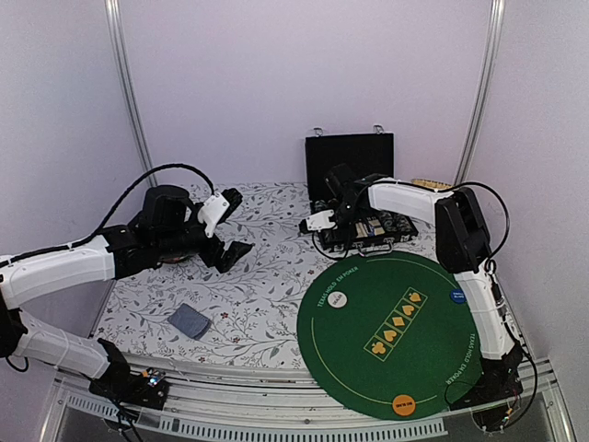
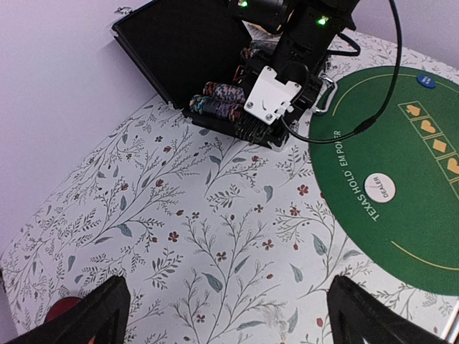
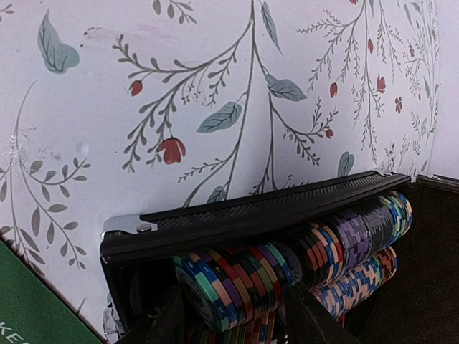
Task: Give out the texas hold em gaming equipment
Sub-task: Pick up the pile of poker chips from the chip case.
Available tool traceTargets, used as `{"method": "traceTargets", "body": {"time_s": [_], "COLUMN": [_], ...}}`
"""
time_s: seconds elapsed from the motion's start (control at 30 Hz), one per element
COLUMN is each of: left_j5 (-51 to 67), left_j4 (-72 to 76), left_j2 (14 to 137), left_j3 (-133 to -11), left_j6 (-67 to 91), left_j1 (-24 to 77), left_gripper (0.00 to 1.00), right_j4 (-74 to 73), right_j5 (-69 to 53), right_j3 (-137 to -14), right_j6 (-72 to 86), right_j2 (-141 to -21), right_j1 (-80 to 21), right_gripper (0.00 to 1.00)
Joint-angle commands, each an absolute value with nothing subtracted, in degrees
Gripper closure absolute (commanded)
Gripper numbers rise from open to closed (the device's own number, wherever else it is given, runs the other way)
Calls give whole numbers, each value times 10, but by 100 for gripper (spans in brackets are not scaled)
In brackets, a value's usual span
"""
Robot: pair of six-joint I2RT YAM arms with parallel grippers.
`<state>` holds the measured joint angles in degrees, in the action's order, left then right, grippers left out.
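The left arm [image 1: 74, 262] stretches forward, well above the table, left pincer [image 1: 235, 227] spread wide. The right arm [image 1: 405, 198] folds leftward, right pincer [image 1: 333, 241] pointing down, jaws partly apart.

Table [image 1: 267, 304] w/ floral cloth, 5 items on it.
Round green mat [image 1: 350, 322] covers front-R part, reaching front edge. Open black case [image 1: 350, 152] at back edge, ctr-R, just beyond mat. Tan woven piece [image 1: 431, 184] nr back-R corner, beside case. Small blue-grey stack of cards [image 1: 190, 320] nr front-L corner, well apart from the rest.
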<state>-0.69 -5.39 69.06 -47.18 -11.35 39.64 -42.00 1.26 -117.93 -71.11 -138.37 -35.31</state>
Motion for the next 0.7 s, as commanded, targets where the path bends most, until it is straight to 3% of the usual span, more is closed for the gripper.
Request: {"method": "traceTargets", "body": {"time_s": [0.0,0.27,0.53,0.67], "left_j5": [-8,-11,-9,-9], "left_j4": [-50,-50,-50,-49], "left_j2": [682,682,681,682], "left_j3": [-466,-465,-465,-465], "left_j6": [-119,-121,-120,-120], "left_j1": [396,395,396,395], "left_gripper": [2,2,2,2], "right_j4": [-561,-558,-557,-571], "right_j5": [-35,-38,-29,-26], "right_j3": [-1153,-1189,-1177,-1178], "right_j6": [-713,-727,-721,-720], "right_j2": [-1462,-1504,-1523,-1519], "right_j1": [-367,-361,-354,-355], "right_gripper": [50,46,33,36]}}
